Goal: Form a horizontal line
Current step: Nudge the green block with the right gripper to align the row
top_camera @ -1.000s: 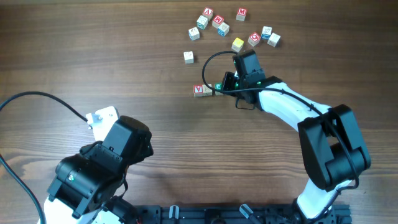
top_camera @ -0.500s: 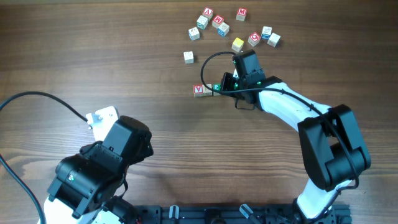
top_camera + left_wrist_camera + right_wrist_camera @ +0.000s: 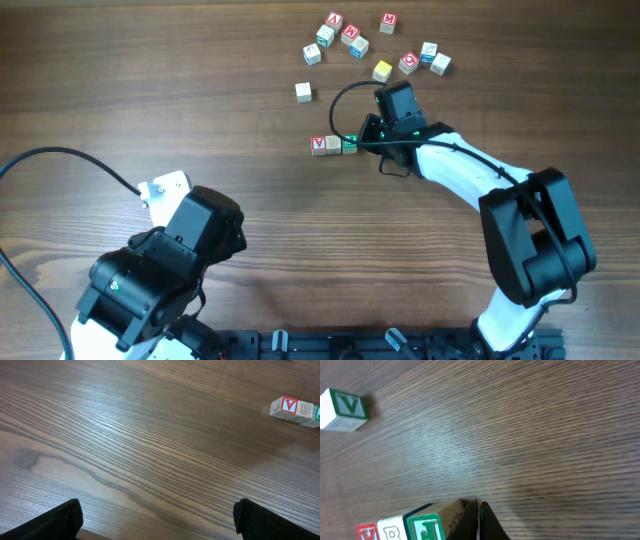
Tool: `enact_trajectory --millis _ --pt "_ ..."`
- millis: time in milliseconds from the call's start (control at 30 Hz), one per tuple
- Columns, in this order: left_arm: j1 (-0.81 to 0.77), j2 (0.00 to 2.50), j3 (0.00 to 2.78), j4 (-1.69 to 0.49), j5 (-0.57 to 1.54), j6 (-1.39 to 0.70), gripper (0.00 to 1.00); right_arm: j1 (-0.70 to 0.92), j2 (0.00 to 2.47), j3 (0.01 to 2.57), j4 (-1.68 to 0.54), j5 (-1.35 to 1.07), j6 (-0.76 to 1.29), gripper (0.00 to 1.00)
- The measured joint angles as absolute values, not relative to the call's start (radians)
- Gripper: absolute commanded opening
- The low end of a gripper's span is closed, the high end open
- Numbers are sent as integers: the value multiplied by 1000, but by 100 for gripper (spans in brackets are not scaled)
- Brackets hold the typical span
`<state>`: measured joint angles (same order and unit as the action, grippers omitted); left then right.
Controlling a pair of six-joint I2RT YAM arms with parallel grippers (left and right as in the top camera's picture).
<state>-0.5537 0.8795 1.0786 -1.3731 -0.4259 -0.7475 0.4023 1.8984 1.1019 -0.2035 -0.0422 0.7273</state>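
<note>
Overhead, three blocks (image 3: 333, 145) touch in a row. The right gripper (image 3: 481, 521) is beside the green block (image 3: 349, 145), its opening unclear. The left gripper (image 3: 156, 519) is spread wide and empty.

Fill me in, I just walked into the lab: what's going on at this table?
The right arm is lining up letter blocks. Three sit side by side in a row: a red A block, a B block and a green-lettered block. The right gripper is right at the green one; whether it grips it isn't clear. More scattered blocks, including a yellow block, wait farther up the table. The left gripper is open and away from the blocks.
</note>
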Motion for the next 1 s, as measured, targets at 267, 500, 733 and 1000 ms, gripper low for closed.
enact_trajectory --millis 267,500,733,1000 --pt "-553 880 1079 -1373 -426 -747 100 402 1898 1102 -201 -113 678 4" --pt "-553 879 1079 -1373 -426 -747 100 402 1898 1102 -202 -149 660 5" --pt "-553 879 1079 -1373 -426 -748 100 402 1898 1102 -202 -183 649 4" --pt "-554 879 1079 -1373 -426 -748 100 402 1898 1102 -199 -194 631 5"
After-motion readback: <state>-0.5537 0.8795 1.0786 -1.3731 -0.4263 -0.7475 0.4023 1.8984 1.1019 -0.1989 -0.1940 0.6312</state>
